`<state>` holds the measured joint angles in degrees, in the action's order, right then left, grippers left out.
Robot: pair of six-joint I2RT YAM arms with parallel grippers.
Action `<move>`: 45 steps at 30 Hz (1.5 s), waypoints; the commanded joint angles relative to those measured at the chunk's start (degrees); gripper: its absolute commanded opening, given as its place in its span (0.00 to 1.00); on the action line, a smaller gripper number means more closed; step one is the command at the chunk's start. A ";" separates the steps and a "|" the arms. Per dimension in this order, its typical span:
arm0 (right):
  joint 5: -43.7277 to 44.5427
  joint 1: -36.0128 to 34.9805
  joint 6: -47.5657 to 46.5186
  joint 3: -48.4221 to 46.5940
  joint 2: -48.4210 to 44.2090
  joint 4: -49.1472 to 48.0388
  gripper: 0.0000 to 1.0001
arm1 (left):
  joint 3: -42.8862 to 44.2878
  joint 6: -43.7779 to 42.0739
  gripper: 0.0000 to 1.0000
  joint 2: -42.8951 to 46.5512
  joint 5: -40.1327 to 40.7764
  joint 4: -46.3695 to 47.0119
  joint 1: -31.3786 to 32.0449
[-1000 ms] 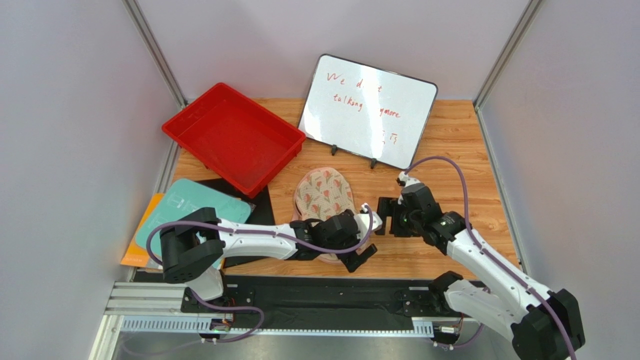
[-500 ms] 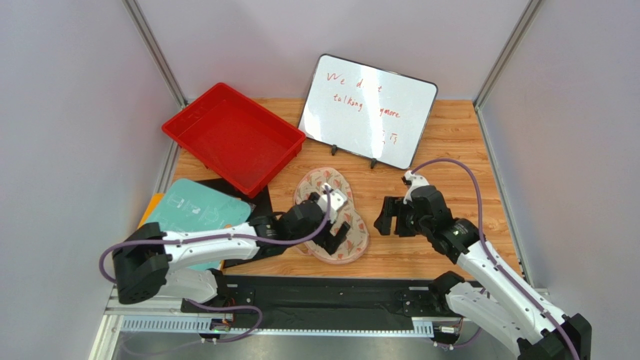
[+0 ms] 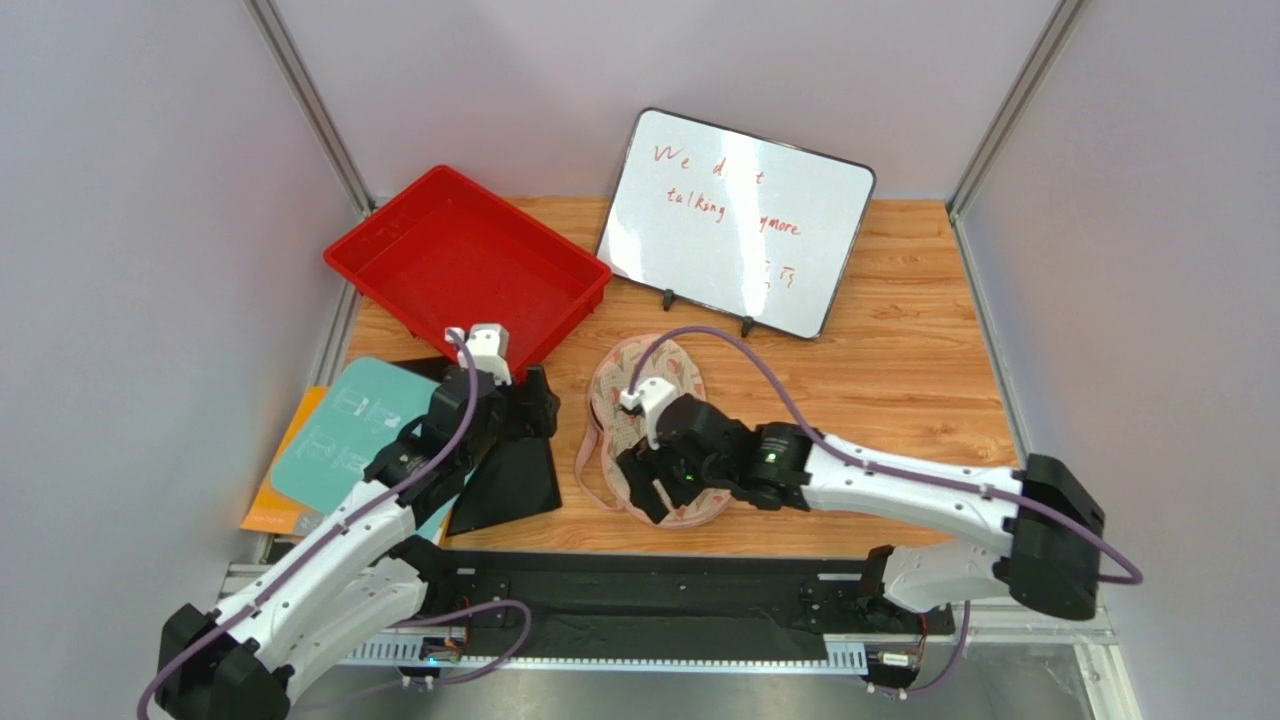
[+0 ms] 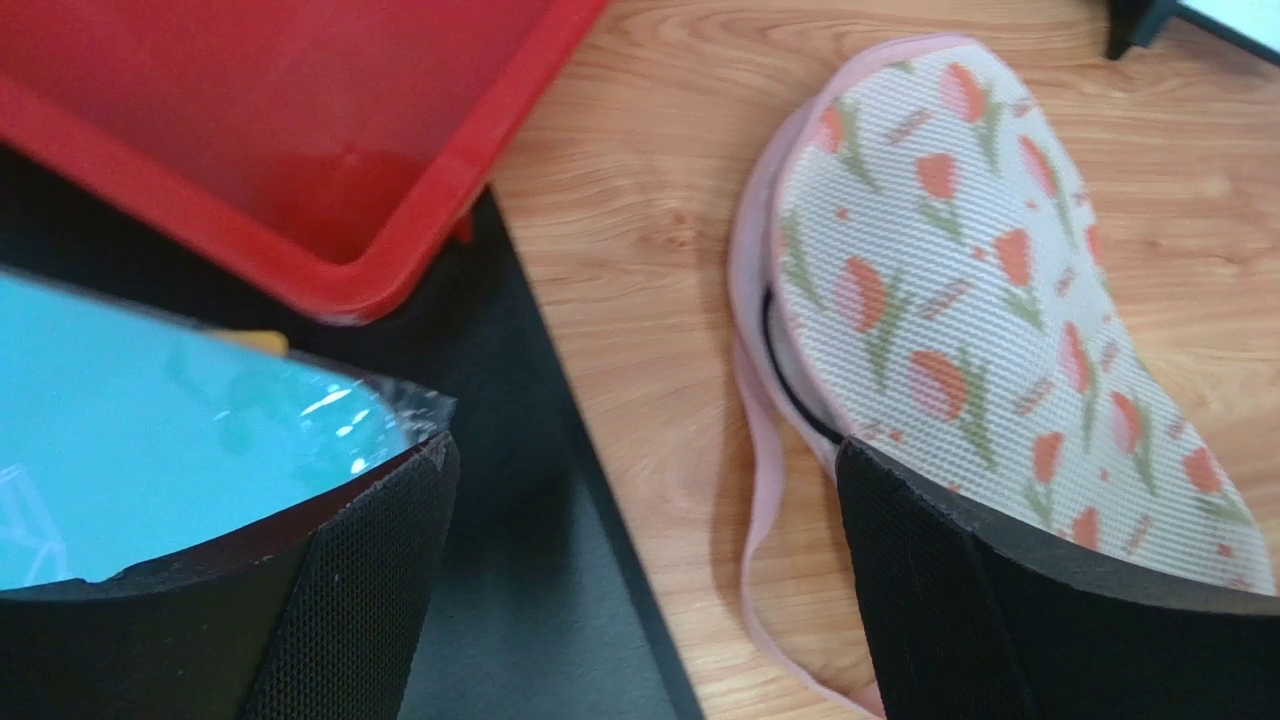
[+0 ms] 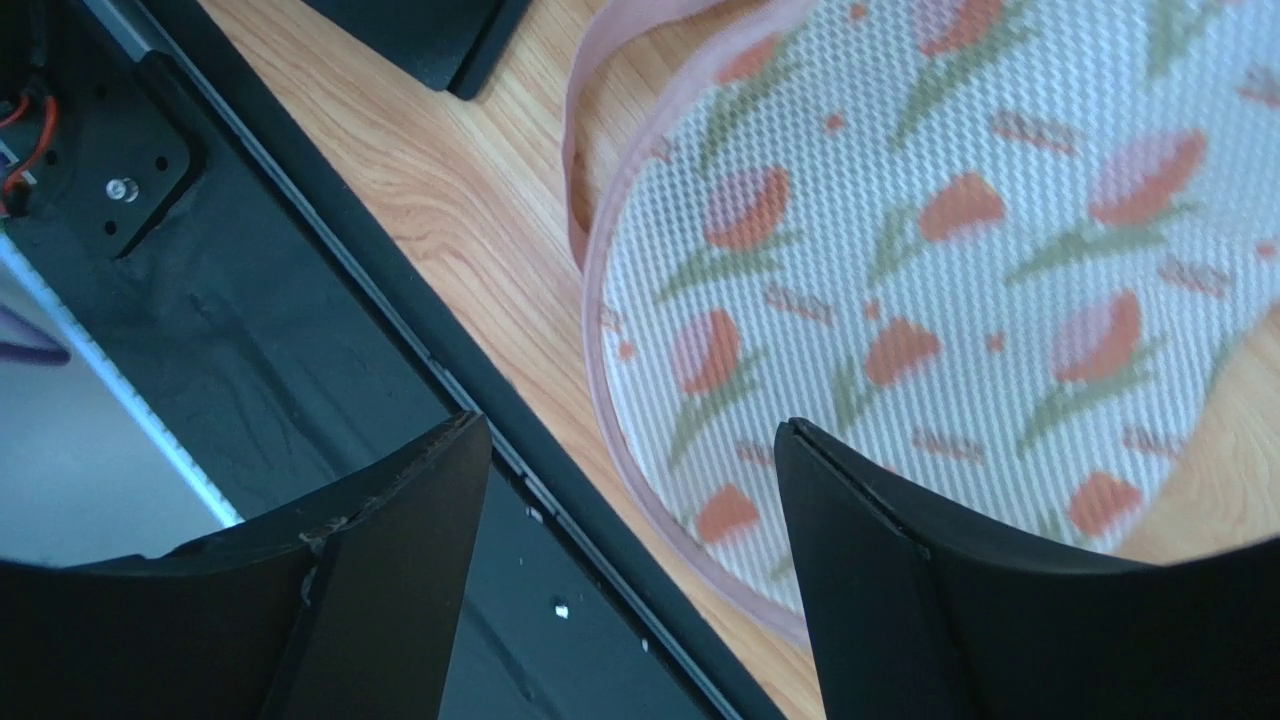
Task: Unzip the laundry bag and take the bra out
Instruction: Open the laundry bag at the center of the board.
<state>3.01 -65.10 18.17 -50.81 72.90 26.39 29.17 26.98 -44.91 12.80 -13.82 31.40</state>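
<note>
Looking down from above, the laundry bag (image 3: 649, 393) lies on the table (image 3: 902, 330), right gripper (image 3: 663, 483) over its near end, left gripper (image 3: 529, 408) just beside it. Left wrist: jaws wide, bag edge slightly parted, bra unseen. Right wrist: jaws wide above the print. No zipper pull shows; pinching bare fabric would probably drag the pouch.
</note>
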 commanded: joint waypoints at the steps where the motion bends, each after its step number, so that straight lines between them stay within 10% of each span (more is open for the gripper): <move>1: 5.77 -2.66 -1.92 -5.53 8.38 -3.81 0.74 | -0.34 1.14 1.00 1.57 0.12 -6.39 -2.66; 24: 13.52 -7.15 2.83 -13.88 24.74 -0.47 0.49 | -4.73 1.93 1.00 -0.36 -5.41 -2.17 -2.75; 33: 14.75 -6.53 4.68 -16.16 24.57 1.29 0.00 | -5.44 1.85 1.00 -0.18 -6.73 -2.08 -2.83; 45: 18.17 -3.81 7.40 -17.66 14.21 2.52 0.00 | -5.35 1.58 0.99 -3.17 -9.80 0.55 -2.83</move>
<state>17.12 -70.26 23.07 -66.81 93.56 28.91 24.03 28.27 -46.98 5.43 -16.45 28.84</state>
